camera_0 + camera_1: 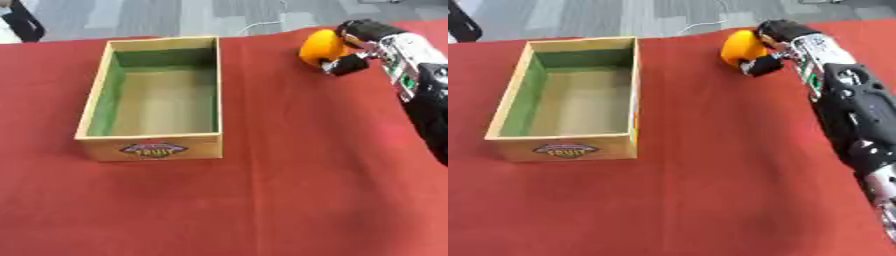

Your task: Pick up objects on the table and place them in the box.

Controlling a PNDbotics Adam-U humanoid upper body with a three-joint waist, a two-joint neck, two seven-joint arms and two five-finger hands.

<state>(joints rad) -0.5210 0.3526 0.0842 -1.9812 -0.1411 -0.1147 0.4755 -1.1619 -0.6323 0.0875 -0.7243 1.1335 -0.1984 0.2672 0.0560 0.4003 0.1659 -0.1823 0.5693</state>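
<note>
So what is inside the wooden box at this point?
Nothing shows inside the box: only its bare tan floor and green-lined walls. The near wall hides a strip of floor right behind it. The orange fruit sits outside, in the right hand's curled fingers.

worktop [289,200]: covered in red cloth
wooden box [154,149]: left of centre, open top
orange object [320,47]: far right

Office or lab-type room: grey carpet-tile floor [157,17] running behind a red-covered counter [262,200], a white cable [258,25] trailing across the floor.
</note>
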